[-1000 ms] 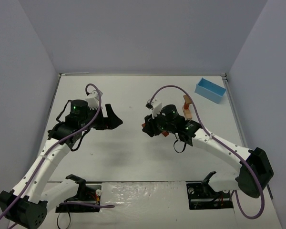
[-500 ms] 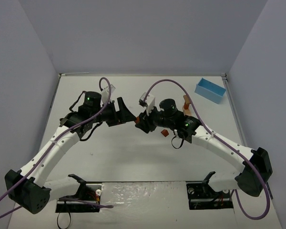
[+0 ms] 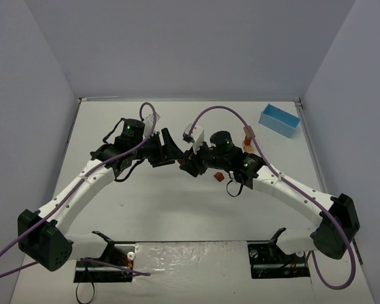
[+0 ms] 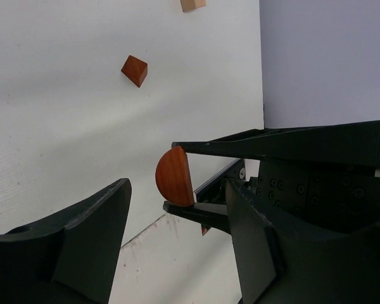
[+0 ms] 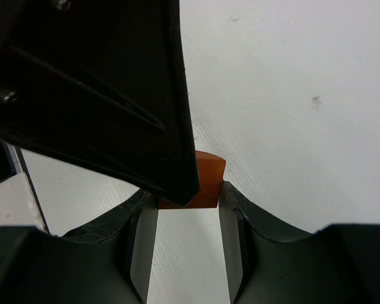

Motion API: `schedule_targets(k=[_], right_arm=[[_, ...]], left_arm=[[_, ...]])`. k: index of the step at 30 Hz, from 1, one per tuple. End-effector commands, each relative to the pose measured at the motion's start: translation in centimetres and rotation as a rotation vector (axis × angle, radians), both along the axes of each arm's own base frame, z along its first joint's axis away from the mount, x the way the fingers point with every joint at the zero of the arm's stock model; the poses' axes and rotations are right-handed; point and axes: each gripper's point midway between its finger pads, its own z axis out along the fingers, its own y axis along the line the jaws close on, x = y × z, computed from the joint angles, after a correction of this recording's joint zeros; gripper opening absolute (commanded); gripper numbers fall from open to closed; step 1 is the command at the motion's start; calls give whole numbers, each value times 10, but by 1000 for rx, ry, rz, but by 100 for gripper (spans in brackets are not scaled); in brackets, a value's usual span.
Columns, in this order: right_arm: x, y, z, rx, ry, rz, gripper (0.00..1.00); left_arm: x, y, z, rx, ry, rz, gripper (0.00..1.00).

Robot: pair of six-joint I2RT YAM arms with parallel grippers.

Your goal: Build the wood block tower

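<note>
The right gripper [image 5: 189, 197] pinches the reddish half-round block [image 5: 206, 180] close before the wide-open left gripper [image 4: 175, 190], while the wood block tower [image 3: 247, 143] stands well apart from them, near the blue box [image 3: 279, 120].

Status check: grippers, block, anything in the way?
Right gripper shut on reddish half-round wooden block. Left gripper open, that block between its fingertips, contact unclear. Small orange-brown wooden block loose on table, clear of both.
</note>
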Motion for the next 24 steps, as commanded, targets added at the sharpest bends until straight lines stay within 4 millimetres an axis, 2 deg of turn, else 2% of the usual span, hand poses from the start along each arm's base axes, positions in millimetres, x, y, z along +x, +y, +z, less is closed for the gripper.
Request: schedule_targets(k=[1, 7, 15, 20, 24], right_arm=[[7, 11, 41, 87, -100, 12, 3], [7, 10, 41, 85, -103, 7, 3], [6, 10, 40, 87, -101, 12, 3], [3, 10, 39, 86, -98, 16, 3], [3, 10, 39, 85, -97, 14, 6]], left_arm=[[11, -13, 39, -106, -84, 7, 52], [7, -18, 32, -102, -66, -8, 50], [-2, -22, 22, -89, -45, -20, 43], [-4, -20, 18, -81, -46, -10, 29], [-4, -19, 19, -73, -65, -13, 13]])
